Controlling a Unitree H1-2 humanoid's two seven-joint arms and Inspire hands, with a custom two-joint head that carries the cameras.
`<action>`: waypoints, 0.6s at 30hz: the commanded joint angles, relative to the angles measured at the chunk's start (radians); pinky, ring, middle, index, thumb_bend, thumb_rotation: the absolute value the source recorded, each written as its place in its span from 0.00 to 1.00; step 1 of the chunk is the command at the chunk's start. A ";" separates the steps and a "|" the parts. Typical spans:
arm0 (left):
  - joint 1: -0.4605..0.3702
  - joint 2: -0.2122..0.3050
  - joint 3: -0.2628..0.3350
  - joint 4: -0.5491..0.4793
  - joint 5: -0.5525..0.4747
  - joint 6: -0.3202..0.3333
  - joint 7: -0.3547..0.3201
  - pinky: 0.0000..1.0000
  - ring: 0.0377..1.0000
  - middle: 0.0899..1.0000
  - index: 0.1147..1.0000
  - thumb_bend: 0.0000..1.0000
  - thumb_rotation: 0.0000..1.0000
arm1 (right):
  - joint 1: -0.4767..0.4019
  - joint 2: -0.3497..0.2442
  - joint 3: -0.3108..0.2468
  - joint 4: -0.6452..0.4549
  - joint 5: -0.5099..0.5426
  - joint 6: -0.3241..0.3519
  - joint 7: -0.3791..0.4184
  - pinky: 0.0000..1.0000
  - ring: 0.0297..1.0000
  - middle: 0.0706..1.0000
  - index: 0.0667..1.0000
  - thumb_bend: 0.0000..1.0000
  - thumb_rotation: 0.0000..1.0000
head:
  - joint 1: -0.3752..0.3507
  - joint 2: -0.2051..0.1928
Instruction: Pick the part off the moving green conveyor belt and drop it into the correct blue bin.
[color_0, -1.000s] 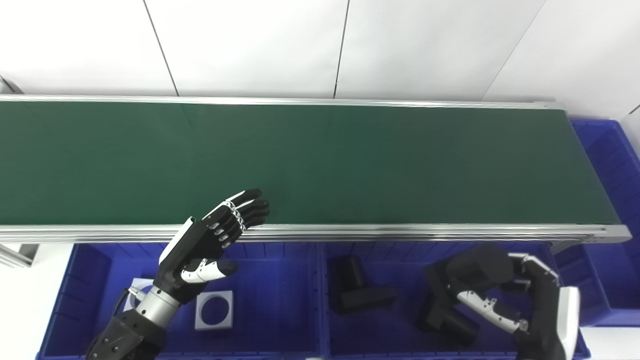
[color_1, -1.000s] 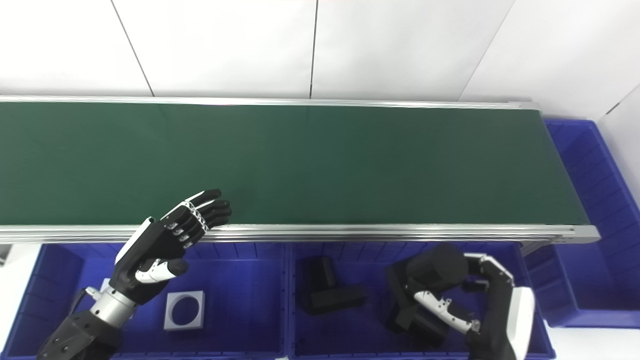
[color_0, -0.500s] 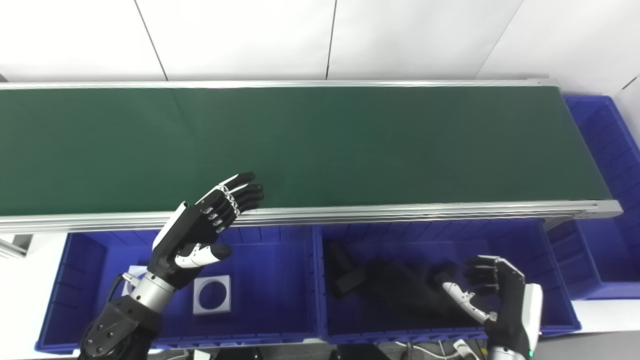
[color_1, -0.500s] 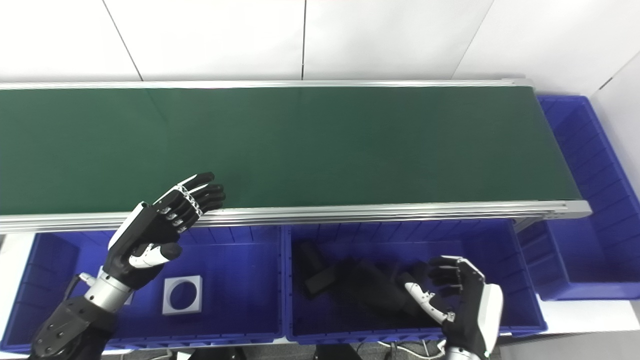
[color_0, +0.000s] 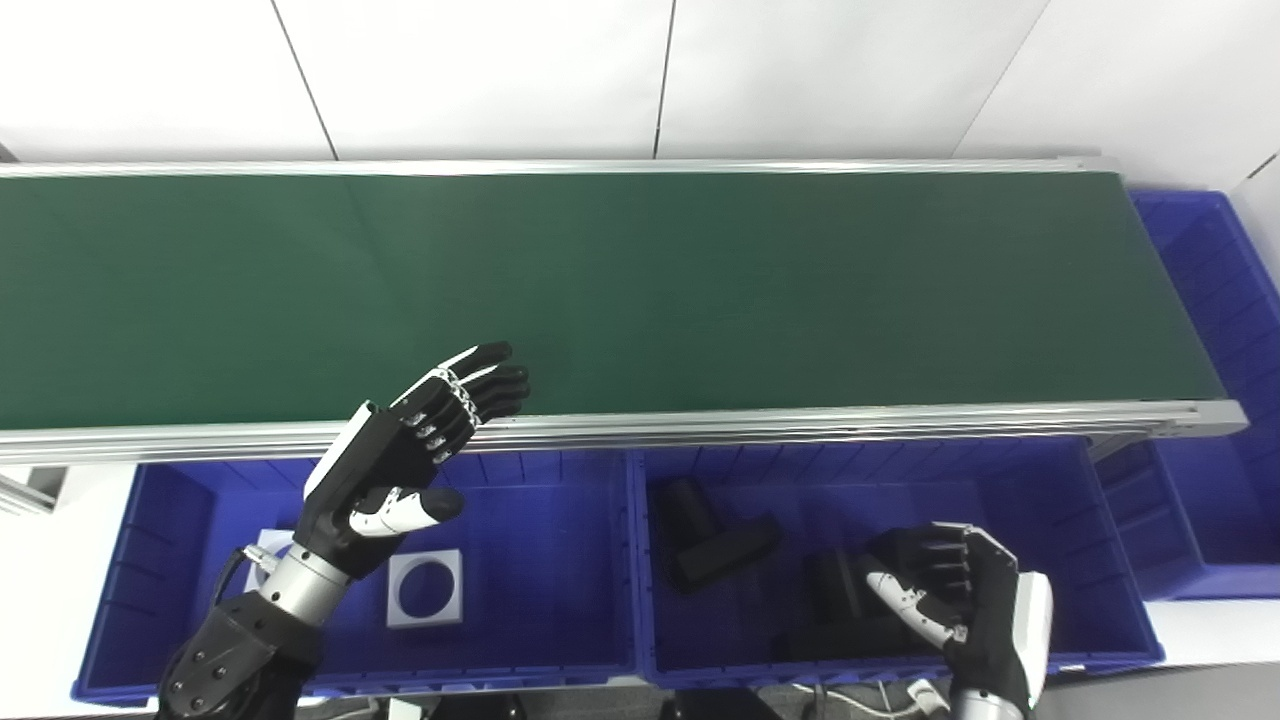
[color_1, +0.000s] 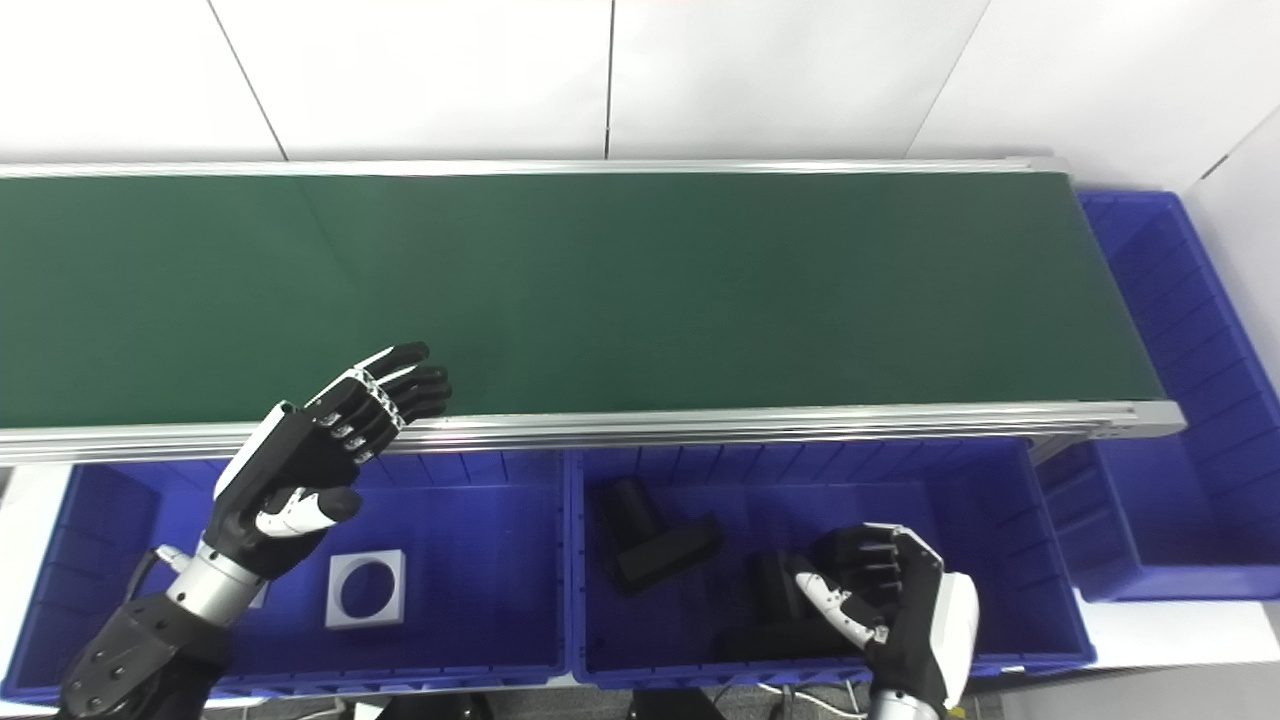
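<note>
Now the long dark-green conveyor belt (color_0: 620, 290) with its aluminium side rails carried nothing in view. Nearer than the belt's near rail sat two deep blue plastic bins side by side. In the right blue bin (color_0: 1110, 560) lay three black angular plastic parts, one partly hidden by the right robot hand. One black L-shaped part (color_0: 715, 540) rested toward the bin's left half, close to the belt side. Another black part (color_0: 835, 610) lay lower in the bin, just left of the right robot hand (color_0: 950, 600) and looked to be touching its white thumb, though contact could not be told for sure. That robot hand hung over the bin's right half with its fingers curled loosely and apart, palm turned toward the part, gripping nothing.

The left robot hand (color_0: 415, 455) was raised over the left blue bin (color_0: 150, 560), fingers close together and empty, its fingertips (color_0: 495, 375) reaching over the belt's near rail. Below it, on the left bin's floor, lay a white square plate with a round hole (color_0: 426, 588). A third blue bin (color_0: 1220, 300) stood beyond the belt's right end.
</note>
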 joint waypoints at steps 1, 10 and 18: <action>-0.005 -0.001 0.001 -0.023 -0.007 -0.011 -0.004 0.86 0.83 0.82 0.86 0.94 0.48 | 0.009 -0.006 0.001 -0.030 0.008 -0.051 -0.023 0.33 0.38 0.40 0.48 0.52 0.00 | 0.001 -0.001; -0.006 -0.005 -0.001 -0.016 -0.006 -0.013 -0.007 0.87 0.84 0.83 0.86 0.94 0.47 | 0.021 0.007 -0.001 -0.107 0.018 -0.005 -0.003 0.36 0.44 0.41 0.50 0.52 0.00 | 0.005 -0.010; -0.008 -0.011 -0.002 -0.010 -0.004 -0.011 -0.005 0.86 0.85 0.83 0.86 0.95 0.47 | 0.041 0.022 0.036 -0.272 0.023 0.015 0.043 0.39 0.48 0.42 0.50 0.52 0.01 | 0.023 -0.027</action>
